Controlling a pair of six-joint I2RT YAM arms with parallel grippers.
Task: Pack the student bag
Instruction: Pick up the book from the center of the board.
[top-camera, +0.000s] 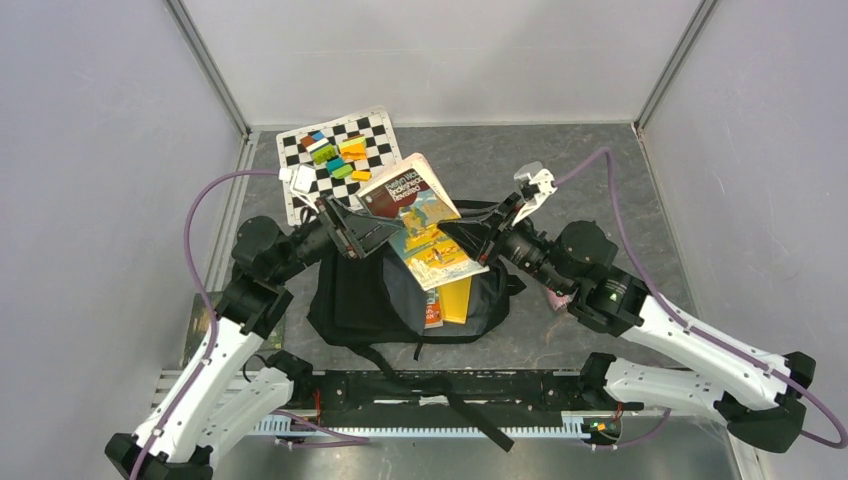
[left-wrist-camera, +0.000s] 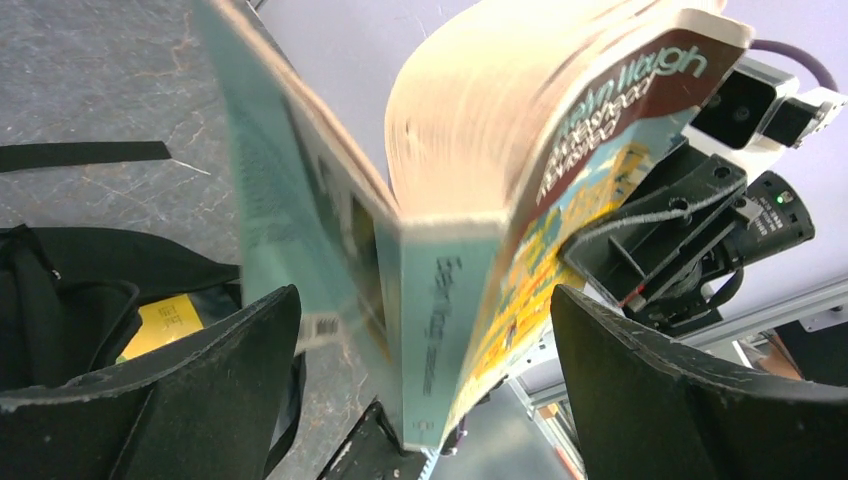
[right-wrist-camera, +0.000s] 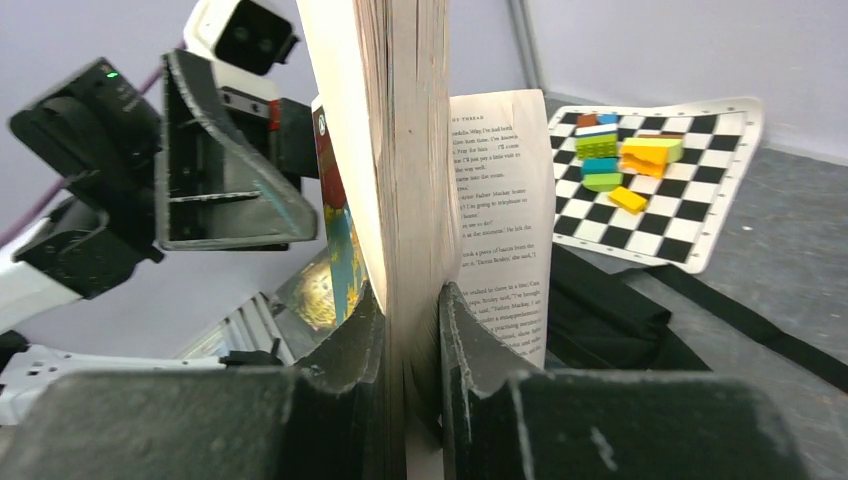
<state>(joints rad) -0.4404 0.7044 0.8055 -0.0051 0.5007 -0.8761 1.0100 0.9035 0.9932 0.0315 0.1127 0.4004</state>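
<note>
The black student bag (top-camera: 350, 300) lies open in the middle of the table, with a yellow book (top-camera: 457, 298) showing in its mouth. A teal and yellow paperback (top-camera: 420, 215) is held tilted above the bag. My right gripper (top-camera: 468, 240) is shut on its block of pages (right-wrist-camera: 410, 200), with one loose page fanned to the right. My left gripper (top-camera: 365, 232) is open at the book's other edge. In the left wrist view the spine (left-wrist-camera: 440, 330) stands between the left gripper's (left-wrist-camera: 425, 390) spread fingers, touching neither. The bag (left-wrist-camera: 60, 290) lies below left.
A checkered mat (top-camera: 375, 135) with several coloured blocks (top-camera: 335, 155) lies behind the bag at the back left; it also shows in the right wrist view (right-wrist-camera: 700, 220). A long bag strap (top-camera: 470, 400) trails over the front rail. Walls close in on both sides.
</note>
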